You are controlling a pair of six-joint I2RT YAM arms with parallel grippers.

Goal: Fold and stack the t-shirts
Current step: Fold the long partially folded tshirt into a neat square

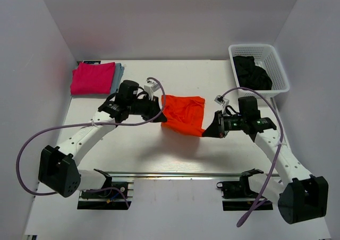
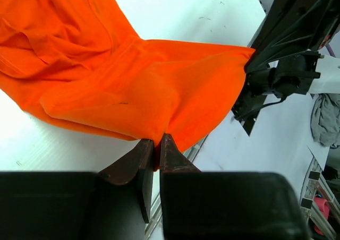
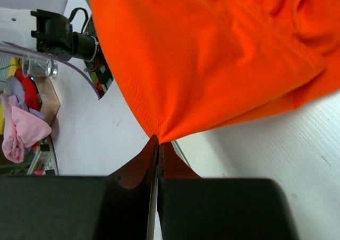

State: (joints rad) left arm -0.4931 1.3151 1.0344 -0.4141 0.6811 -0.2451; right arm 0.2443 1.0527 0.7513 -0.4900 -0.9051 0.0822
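The orange t-shirt (image 1: pixel 184 113) hangs stretched between my two grippers above the middle of the table. My left gripper (image 1: pixel 161 117) is shut on its left edge; the left wrist view shows the cloth (image 2: pixel 133 80) pinched between the jaws (image 2: pixel 157 142). My right gripper (image 1: pixel 206 132) is shut on its right corner; the right wrist view shows the cloth (image 3: pixel 212 54) pinched at the tips (image 3: pixel 158 142). A folded magenta-pink t-shirt (image 1: pixel 93 78) lies on a light blue-grey one (image 1: pixel 119 74) at the far left. Dark t-shirts (image 1: pixel 252 73) fill the basket.
The white lattice basket (image 1: pixel 276 59) stands at the far right corner. White walls enclose the table on three sides. A metal rail (image 1: pixel 175 174) runs along the near edge between the arm bases.
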